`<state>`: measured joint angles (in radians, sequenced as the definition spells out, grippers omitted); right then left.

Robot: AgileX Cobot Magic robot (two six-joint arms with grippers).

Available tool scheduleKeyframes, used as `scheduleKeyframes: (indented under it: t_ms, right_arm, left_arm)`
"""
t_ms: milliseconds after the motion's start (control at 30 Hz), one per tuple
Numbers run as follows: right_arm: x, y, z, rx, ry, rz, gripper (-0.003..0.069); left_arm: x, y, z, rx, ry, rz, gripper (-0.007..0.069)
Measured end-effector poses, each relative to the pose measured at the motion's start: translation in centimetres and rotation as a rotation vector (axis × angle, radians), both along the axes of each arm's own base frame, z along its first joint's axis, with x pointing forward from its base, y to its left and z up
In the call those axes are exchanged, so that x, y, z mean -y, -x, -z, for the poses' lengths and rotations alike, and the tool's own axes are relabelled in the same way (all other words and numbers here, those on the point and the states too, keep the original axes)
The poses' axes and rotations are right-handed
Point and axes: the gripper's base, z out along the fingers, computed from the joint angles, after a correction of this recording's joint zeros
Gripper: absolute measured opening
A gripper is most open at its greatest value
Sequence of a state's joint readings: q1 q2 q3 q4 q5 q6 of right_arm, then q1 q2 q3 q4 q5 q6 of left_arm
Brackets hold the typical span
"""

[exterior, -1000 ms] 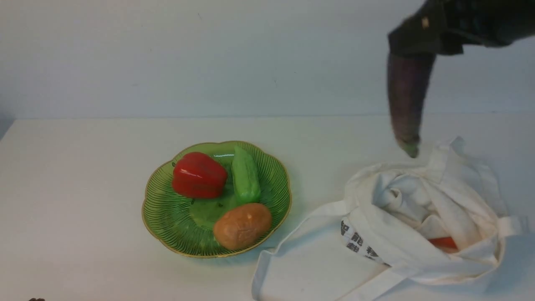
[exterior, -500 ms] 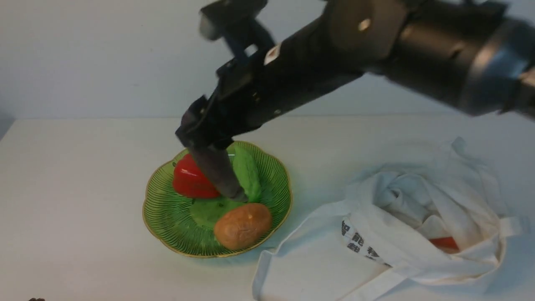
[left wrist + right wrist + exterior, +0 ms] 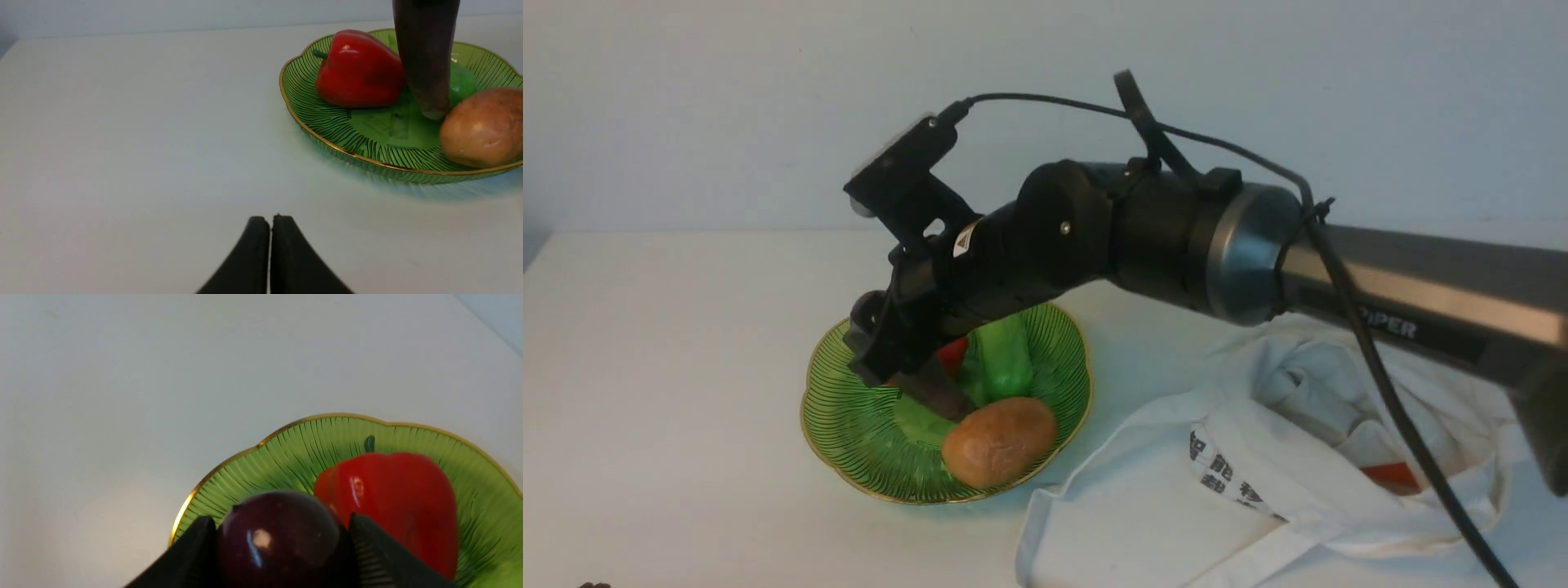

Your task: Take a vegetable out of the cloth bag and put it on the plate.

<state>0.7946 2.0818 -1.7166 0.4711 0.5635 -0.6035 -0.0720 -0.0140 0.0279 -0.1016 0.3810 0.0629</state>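
My right gripper (image 3: 894, 359) is shut on the dark purple eggplant (image 3: 937, 394) and holds it aslant over the green plate (image 3: 849, 457). In the left wrist view the eggplant (image 3: 425, 61) has its lower end down at the plate's (image 3: 327, 122) floor, between the red pepper and the potato. In the right wrist view the gripper's (image 3: 281, 519) jaws clamp the eggplant's (image 3: 278, 539) rounded end. The off-white cloth bag (image 3: 1258, 457) lies crumpled at the right. My left gripper (image 3: 269, 220) is shut and empty, low over bare table short of the plate.
On the plate are a red pepper (image 3: 952, 353), a green cucumber (image 3: 1005, 359) and a brown potato (image 3: 999, 441). An orange piece (image 3: 1388, 476) shows inside the bag's mouth. My right arm spans above the bag and the plate's right side.
My right arm has carried the eggplant from above the bag leftward to the plate and lowered it, now with its end among the vegetables. The left gripper has not moved.
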Motion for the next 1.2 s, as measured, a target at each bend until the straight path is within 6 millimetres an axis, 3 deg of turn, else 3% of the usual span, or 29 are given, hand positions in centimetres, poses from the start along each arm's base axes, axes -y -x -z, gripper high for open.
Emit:
scheduleKeyframes:
  t_ms: [167,467,633,700,800,833,867,933,1000,1033,1067,1133,1167,1200]
  right_arm:
    - [0.1,-0.2,0.2,0.039,0.036,-0.013,0.0378]
    - [0.3,-0.3,0.2,0.028,0.039,0.023,0.0583]
    - [0.6,-0.2,-0.9,0.059,0.037,0.024,0.0589]
    - [1.4,0.1,-3.1,0.075,0.030,0.046,0.0539]
    - [4.1,1.1,-9.2,0.106,-0.024,0.133,0.0372]
    - [4.3,1.1,-9.6,0.106,-0.028,0.141,0.0372]
    - [5.1,1.3,-10.9,0.112,-0.045,0.170,0.0320]
    - [9.3,2.3,-16.2,0.148,-0.102,0.300,0.0153]
    - [13.9,3.9,-20.9,0.199,-0.154,0.425,0.0040]
    - [14.1,3.8,-20.8,0.197,-0.148,0.435,0.0034]
    - [17.2,5.2,-23.3,0.238,-0.160,0.504,0.0007]
    - [19.9,6.7,-25.3,0.275,-0.165,0.564,-0.0006]
    - [23.0,9.1,-27.2,0.306,-0.166,0.634,-0.0013]
    - [23.4,9.3,-27.4,0.309,-0.162,0.647,-0.0013]
  left_arm:
    - [0.0,0.0,0.0,0.000,0.000,0.000,-0.0008]
    - [0.0,0.0,0.0,0.000,0.000,0.000,-0.0008]
    - [0.0,0.0,0.0,0.000,0.000,0.000,-0.0008]
    - [0.0,0.0,0.0,0.000,0.000,0.000,-0.0008]
    - [0.0,0.0,0.0,0.000,0.000,0.000,-0.0008]
    - [0.0,0.0,0.0,0.000,0.000,0.000,-0.0008]
    - [0.0,0.0,0.0,0.000,0.000,0.000,-0.0008]
    - [0.0,0.0,0.0,0.000,0.000,0.000,-0.0008]
    - [0.0,0.0,0.0,0.000,0.000,0.000,-0.0008]
    - [0.0,0.0,0.0,0.000,0.000,0.000,-0.0008]
    - [0.0,0.0,0.0,0.000,0.000,0.000,-0.0008]
    - [0.0,0.0,0.0,0.000,0.000,0.000,-0.0008]
    - [0.0,0.0,0.0,0.000,0.000,0.000,-0.0008]
    - [0.0,0.0,0.0,0.000,0.000,0.000,-0.0008]
